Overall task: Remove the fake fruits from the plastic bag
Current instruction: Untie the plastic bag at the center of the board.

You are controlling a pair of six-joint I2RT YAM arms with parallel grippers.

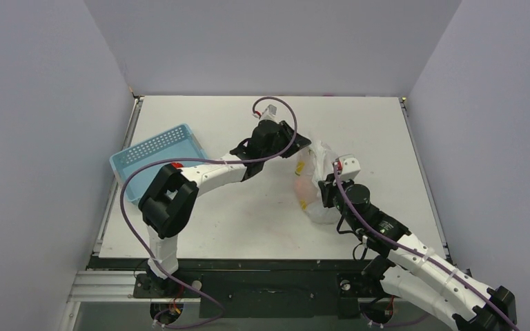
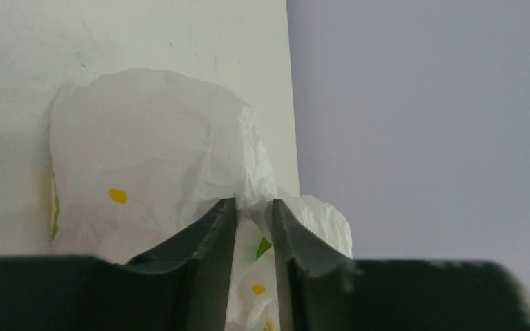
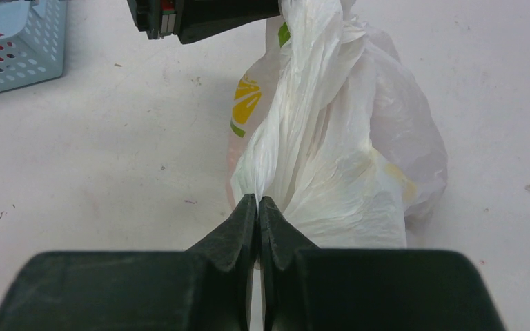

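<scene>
Tautly strung between both arms, the thin plastic bag [image 1: 319, 181] lay right of centre on the table [image 1: 234, 221]. The left gripper [image 2: 255, 207] held its jaws narrow on a pinch of film, and the right gripper [image 3: 257, 203] clamped a gathered fold. Light, limp and slippery, the bag probably wants gripping by bunched edges. Only the overhead view hinted at fake fruits [image 1: 304, 186] inside.

A blue perforated basket [image 1: 157, 153] is sitting askew by the left edge of the white table [image 1: 248, 221].
</scene>
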